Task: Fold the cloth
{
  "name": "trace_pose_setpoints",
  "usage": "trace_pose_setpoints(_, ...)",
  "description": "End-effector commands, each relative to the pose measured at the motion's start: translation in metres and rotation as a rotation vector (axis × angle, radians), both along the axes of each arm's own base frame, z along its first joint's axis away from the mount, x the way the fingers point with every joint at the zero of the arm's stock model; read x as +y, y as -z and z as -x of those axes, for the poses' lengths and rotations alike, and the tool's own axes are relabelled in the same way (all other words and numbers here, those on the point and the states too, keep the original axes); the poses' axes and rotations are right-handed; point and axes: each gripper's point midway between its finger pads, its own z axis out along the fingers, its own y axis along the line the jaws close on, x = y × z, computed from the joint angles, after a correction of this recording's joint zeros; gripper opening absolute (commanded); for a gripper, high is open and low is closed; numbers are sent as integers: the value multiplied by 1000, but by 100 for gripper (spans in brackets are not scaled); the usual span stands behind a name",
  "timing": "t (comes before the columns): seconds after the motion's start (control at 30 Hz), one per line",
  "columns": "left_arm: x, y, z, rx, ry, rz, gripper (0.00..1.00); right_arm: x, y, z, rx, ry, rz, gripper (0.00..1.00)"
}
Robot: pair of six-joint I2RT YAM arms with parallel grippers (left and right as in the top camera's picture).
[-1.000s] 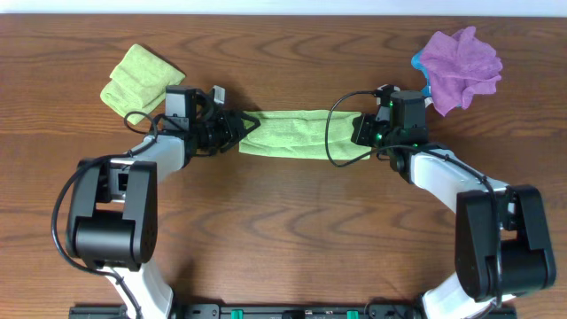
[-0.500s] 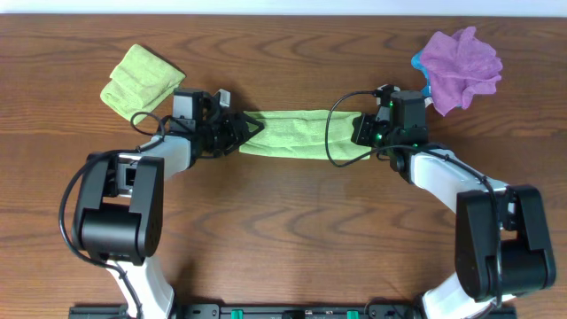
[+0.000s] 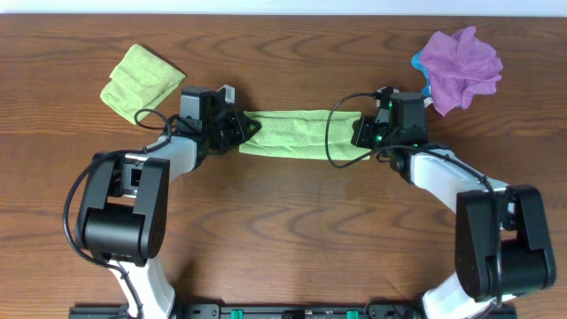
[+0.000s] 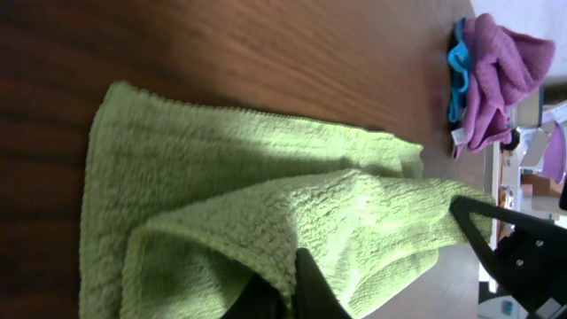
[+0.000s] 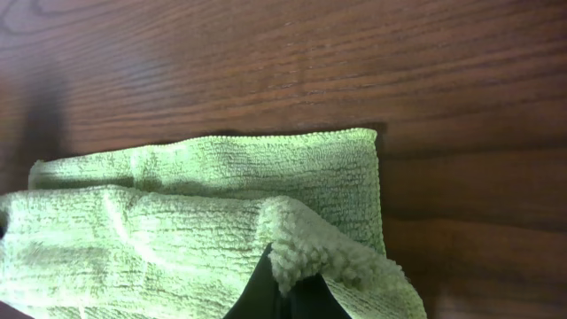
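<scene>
Far left on the wooden tabletop [image 3: 292, 230]: a folded green cloth [image 3: 140, 78], finished by the look of it and well apart from the work. Next, the left claw [image 3: 237, 129], closed on the left short end of the long green cloth [image 3: 301, 135], the upper layer raised a little off the lower one in the left wrist view. In the middle, the long green cloth itself, lying as a narrow doubled strip between both arms, on the far half of the tabletop. At its right end, the right claw [image 3: 361, 133], likewise closed on a lifted corner, curled over the dark finger in the right wrist view. Probably the step in hand: holding both ends of the strip in place. To do it well: hold both ends low and quiet, keep the strip lightly taut without stretching, lay edge on edge, and open only after matching the corners. Otherwise, risk of a skewed fold or a dragged lower layer. Farther right, a crumpled purple cloth [image 3: 461, 64] over a blue item [image 3: 418, 64], apart from the arms. No brand or readable writing anywhere; perhaps a small white tag [image 4: 459, 136] beside the purple cloth in the left wrist view, too small to read.
</scene>
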Motion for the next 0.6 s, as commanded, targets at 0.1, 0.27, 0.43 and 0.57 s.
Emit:
trace_pose_setpoints(0.1,3,-9,-13,-45,-12,29,6,8,-7,-6,-32,-28,3,1)
trace_pose_setpoints(0.27,6,-22,-27,-77,-31,42,6,12,-11,-11,-67,-33,24,1)
trace_pose_setpoints(0.43,8,-34,-41,-118,-53,28,6,8,-12,-17,-93,-7,50,1)
trace_pose_setpoints(0.57,15,-29,-45,-109,-86,-10,6,8,-1,-21,-90,-4,53,1)
